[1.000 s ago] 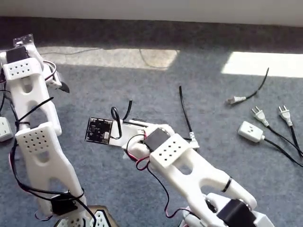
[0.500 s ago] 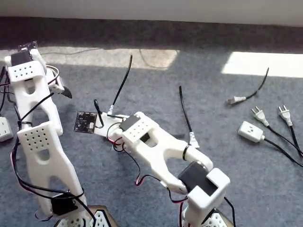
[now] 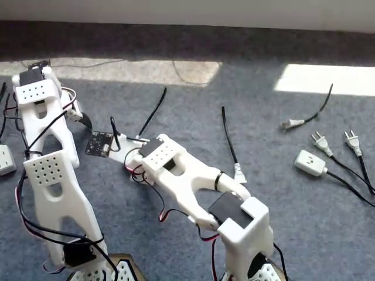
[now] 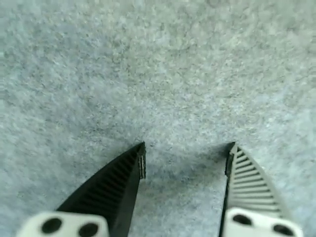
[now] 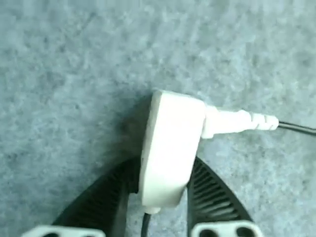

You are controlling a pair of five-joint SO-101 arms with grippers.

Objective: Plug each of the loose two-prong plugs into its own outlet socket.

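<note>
Sockets counted: three white ones. They are the held socket [image 5: 170, 143], the far socket [image 3: 309, 163] on the carpet [image 3: 263, 117] at the right, and the edge socket [image 3: 4, 159] at the left border of the high view.
In the held socket: a seated plug [image 5: 232, 122] sits flush against its side, with a black cord running away from it. I cannot tell how deep the prongs go.
Far socket: lies flat, with its own black cord trailing off to the right, and touches none of the plugs.
Loose plugs counted: three. The near plug [image 3: 319, 140] and the outer plug [image 3: 351, 139] lie side by side just beyond the far socket. The lone plug [image 3: 291, 123] lies further back on a short black cord.
Other cord: one white-ended cord [image 3: 239, 171] lies just beside the right arm. Its end is too small to tell whether it is a plug.
Right gripper [image 5: 165, 170]: clamped on the held socket, one finger on each side, down at the carpet left of centre.
Left gripper [image 4: 185, 158]: fingers spread part way with their tips just over the carpet. From above it [image 3: 82, 120] hangs near the right arm's wrist.
</note>
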